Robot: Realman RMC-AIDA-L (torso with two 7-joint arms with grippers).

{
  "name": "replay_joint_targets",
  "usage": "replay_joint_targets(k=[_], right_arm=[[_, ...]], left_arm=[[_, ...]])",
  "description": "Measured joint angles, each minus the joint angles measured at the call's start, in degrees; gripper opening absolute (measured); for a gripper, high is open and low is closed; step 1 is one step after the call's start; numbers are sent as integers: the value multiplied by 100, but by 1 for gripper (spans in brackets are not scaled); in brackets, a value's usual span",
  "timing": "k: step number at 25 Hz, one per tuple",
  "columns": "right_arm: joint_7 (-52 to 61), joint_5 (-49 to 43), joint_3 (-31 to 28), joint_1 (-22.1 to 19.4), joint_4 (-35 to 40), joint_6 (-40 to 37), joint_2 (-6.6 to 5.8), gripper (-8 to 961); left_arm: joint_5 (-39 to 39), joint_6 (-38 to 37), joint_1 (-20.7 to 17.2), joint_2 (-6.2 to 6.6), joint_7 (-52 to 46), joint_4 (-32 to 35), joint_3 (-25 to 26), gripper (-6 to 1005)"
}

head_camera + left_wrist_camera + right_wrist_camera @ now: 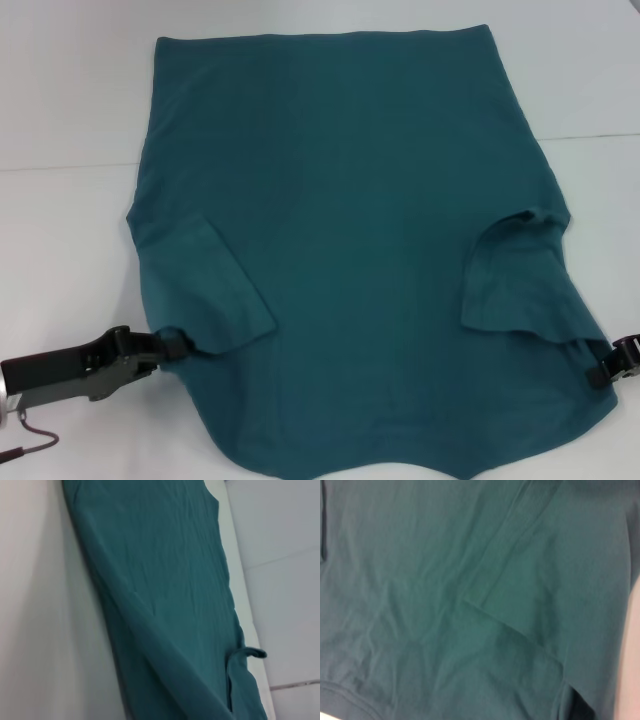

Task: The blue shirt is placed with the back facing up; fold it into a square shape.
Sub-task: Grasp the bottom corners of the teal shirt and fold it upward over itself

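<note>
So far only the sleeves are folded in; the blue shirt (pixel 350 220) lies flat between the left gripper (pixel 178 343) and right gripper (pixel 600 372), each clamped on its shoulder edge, body folds remaining.

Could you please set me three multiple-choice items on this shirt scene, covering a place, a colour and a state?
1. Where is the left gripper?
A. Over the far hem
B. At the shirt's near-left edge, by the folded sleeve
C. Parked off the table

2. What colour is the blue shirt?
A. Dark teal-blue
B. Red
C. White

3. How do the sleeves lie?
A. Spread outward
B. Rolled up tight
C. Folded inward onto the body

Answers:
1 B, the head view shows it at the cloth's near-left edge, while the right gripper is at the near-right edge.
2 A, every view shows teal-blue cloth on the white table.
3 C, both sleeve flaps overlap the body.
</note>
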State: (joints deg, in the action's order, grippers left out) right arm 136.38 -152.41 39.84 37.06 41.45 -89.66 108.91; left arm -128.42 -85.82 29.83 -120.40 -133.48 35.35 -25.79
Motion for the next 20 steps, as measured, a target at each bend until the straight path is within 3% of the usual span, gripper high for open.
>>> replay_joint_targets(k=[5,11,20], right_arm=[[-94,7,-299,-31,245,-591,-59,30],[-187,20,-619,-276,892,-1639,-61,30],[-334,18,-626,-667,1095,-2208,147,31]], left_arm=[[-68,-454,-16,70,9,173,-63,44],[-467,-1325,-202,111,-183,829,-121,44],[-1198,-1921,-472,147,-196,1287,-127,43]])
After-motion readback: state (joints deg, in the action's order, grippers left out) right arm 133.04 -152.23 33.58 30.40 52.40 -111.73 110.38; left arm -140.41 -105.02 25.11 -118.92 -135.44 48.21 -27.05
